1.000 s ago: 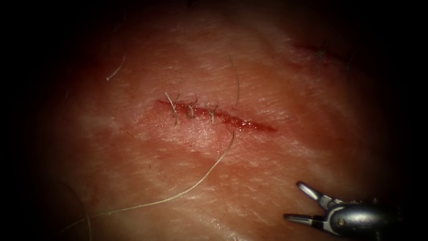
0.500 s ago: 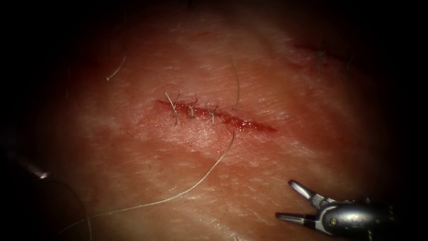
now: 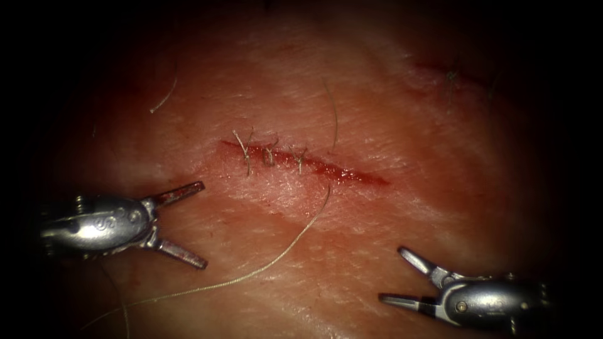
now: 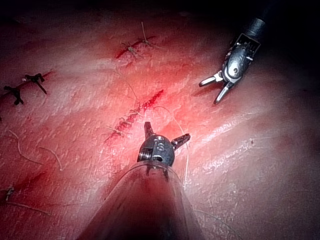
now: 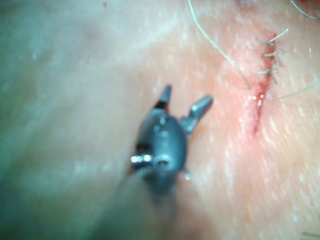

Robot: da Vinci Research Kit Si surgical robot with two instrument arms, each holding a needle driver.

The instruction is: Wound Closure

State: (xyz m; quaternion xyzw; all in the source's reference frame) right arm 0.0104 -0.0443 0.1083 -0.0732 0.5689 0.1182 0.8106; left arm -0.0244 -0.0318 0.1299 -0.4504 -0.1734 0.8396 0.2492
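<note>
The cut (image 3: 339,171) runs slantwise across the tissue (image 3: 377,113), with three stitches (image 3: 270,154) closing its left part and its right part gaping red. A long thread (image 3: 276,257) leaves the tissue just below the cut and trails down to the left; a thinner strand (image 3: 334,119) rises above the cut. My left tool (image 3: 202,225) sits left of and below the cut, jaws open, holding nothing. My right tool (image 3: 392,274) hovers below the cut's right end, jaws open and empty. The wrist views show the same of the left tool (image 4: 167,130) and the right tool (image 5: 186,96).
A short loose thread end (image 3: 164,97) lies at the upper left. A second small stitched cut (image 3: 449,75) sits at the upper right. The left wrist view shows older dark stitches (image 4: 25,85) and the right tool (image 4: 235,65) beyond the cut (image 4: 150,102).
My left tool has come in from the left with its jaws open. My right tool has drifted a little to the left and up, still open.
</note>
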